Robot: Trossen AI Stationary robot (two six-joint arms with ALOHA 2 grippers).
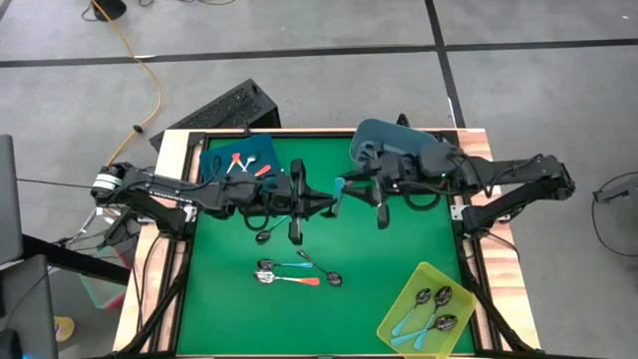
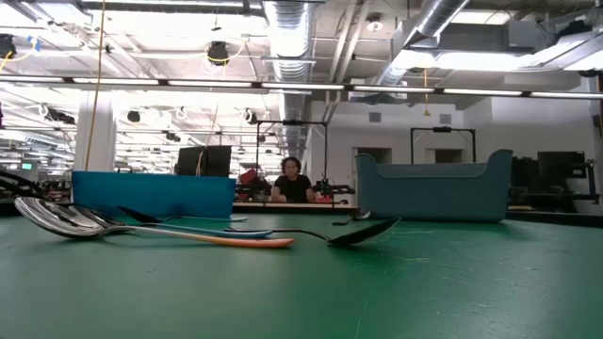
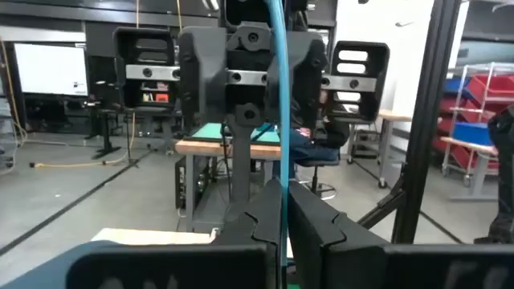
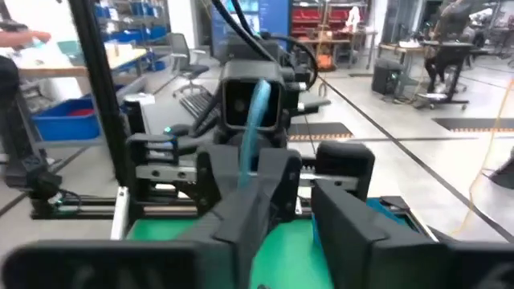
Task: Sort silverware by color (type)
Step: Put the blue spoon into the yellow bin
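We take the blue-handled spoon (image 1: 340, 189) as the thing in hand: it hangs above the table (image 1: 399, 249) in the gap between the two grippers, which face each other over the middle of the far half. In the left wrist view its handle (image 3: 280, 120) runs as a thin blue line straight up from between the left jaws, so its long axis lies across the line joining the two arms. The left gripper (image 1: 324, 204) has its jaws shut on that handle. The right gripper (image 1: 359, 189) is just beside the spoon on the other side; in its own view the blue handle (image 4: 257, 120) stands beyond its jaws, which show a gap, and we see nothing pinched in them. We judge this a handover, with the left arm bearing the spoon; whether the right jaws touch it, we cannot tell.

The other spoons (image 1: 297, 274) lie together on the table nearer the front, and one (image 1: 263, 236) sits under the left arm. Sorted ones rest in the yellow bin (image 1: 399, 317) at the right front and the blue tray (image 1: 214, 160) at the left back; a teal bin (image 1: 384, 135) stands at the back.

The high view gives the layout but not the grip; the wrist views show the grip. The low view shows only the lying spoons (image 2: 188, 231) and no gripper.
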